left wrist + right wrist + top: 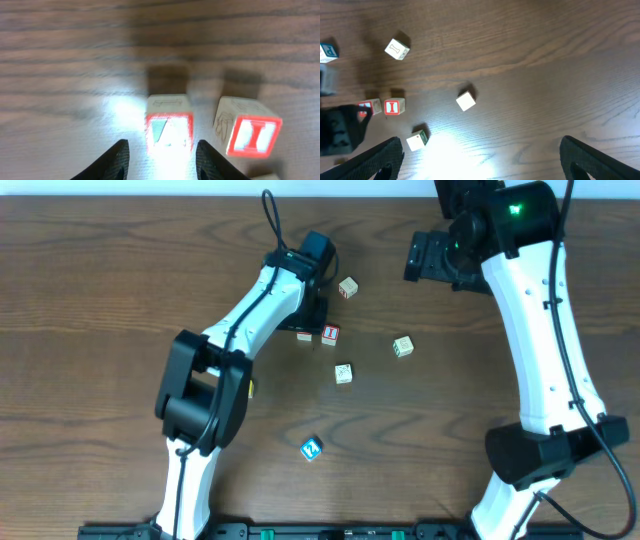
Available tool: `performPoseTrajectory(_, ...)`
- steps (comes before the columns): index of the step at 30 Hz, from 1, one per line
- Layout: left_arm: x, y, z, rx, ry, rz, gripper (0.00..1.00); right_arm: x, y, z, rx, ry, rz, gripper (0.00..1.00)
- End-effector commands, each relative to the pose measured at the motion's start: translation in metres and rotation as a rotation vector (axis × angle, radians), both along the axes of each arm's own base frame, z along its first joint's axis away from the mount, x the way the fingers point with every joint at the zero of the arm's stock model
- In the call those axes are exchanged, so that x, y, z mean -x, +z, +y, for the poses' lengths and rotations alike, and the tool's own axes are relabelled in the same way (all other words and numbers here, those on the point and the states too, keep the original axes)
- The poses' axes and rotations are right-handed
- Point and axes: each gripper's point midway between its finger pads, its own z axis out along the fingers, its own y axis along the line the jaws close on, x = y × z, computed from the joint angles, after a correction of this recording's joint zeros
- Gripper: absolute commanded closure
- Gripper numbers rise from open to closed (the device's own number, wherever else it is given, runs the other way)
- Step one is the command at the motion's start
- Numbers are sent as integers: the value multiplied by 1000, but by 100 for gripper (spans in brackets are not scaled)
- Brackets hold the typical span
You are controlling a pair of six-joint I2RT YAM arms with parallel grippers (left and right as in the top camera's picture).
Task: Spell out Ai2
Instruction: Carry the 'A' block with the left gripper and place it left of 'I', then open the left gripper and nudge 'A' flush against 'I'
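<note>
The left gripper has its jaws open, one finger on each side of the red A block. The red I block sits just beside it at 3 o'clock, and the blue 2 block lies well apart at 6 o'clock on the table. The right gripper hangs above the table with its jaws wide and holds nothing.

Table: was dark brown, with streaked wood grain.
Green-marked block: was pale wood with a red frame; green wedge on a white face.
I block: had a red frame and letter on white, with a dark line drawing on its side.
Blue block: bore a white figure.
Corner block: was pale, with one green side.
Arms: were white with black joints.
</note>
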Motion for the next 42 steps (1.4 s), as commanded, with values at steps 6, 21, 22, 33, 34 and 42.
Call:
performPoseTrajectory(6,-7,44,46,-219,45,-123,52,0,0,-2,13,11,3,1)
performPoseTrajectory(21,-1,-22,56,-57,71,-40,61,5,-1,-4,26,9,25,1)
performPoseTrajectory(22,0,-24,52,-34,61,-32,61,5,-1,-4,26,9,25,1)
performPoseTrajectory(33,2,-29,32,78,42,-18,73,5,-1,-4,26,9,25,1)
performPoseTrajectory(34,1,-28,31,79,40,-20,73,5,-1,-4,26,9,25,1)
performPoseTrajectory(42,-2,-27,27,92,42,-37,75,5,-1,-4,26,9,26,1)
